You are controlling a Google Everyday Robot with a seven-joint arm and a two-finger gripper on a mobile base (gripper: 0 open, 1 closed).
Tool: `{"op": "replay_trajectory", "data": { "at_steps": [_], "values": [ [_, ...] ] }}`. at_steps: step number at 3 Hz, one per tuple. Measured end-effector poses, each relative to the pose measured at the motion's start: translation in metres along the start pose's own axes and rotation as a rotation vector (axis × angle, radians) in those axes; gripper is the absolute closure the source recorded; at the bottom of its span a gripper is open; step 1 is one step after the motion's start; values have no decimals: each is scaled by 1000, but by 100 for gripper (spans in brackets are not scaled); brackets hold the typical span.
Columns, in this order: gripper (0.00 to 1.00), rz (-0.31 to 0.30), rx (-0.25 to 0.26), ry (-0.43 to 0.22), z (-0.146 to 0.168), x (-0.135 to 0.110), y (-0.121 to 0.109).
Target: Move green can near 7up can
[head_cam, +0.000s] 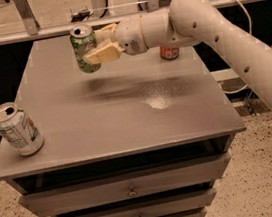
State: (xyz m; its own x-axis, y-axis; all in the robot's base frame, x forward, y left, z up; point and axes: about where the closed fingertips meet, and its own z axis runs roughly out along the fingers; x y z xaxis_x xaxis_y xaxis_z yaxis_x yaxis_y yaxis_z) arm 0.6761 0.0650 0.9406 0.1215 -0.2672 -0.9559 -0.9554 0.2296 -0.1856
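gripper (98, 46) — arm outstretched — clasps green can (84, 49) above table (126, 112).

No legible text on green can (83, 47) in tool (93, 48) above the table (128, 121)

One high front camera looks down across the table (128, 121), fingers (101, 54) near its far edge

Gripper (94, 45) with cream jaws around dark green can (83, 51); 7up can (17, 130) silver-white, table (128, 121) grey.
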Motion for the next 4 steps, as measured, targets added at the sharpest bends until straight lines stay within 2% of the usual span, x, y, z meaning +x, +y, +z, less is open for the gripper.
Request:
{"op": "replay_trajectory", "data": {
  "at_steps": [1, 2, 3, 4],
  "values": [
    [100, 0, 0, 0, 0, 0, 0],
    [100, 13, -69, -18, 21, 2, 2],
    [100, 36, -176, -42, 46, 2, 22],
    [100, 44, -274, -35, 64, 0, 48]
  ]
}}
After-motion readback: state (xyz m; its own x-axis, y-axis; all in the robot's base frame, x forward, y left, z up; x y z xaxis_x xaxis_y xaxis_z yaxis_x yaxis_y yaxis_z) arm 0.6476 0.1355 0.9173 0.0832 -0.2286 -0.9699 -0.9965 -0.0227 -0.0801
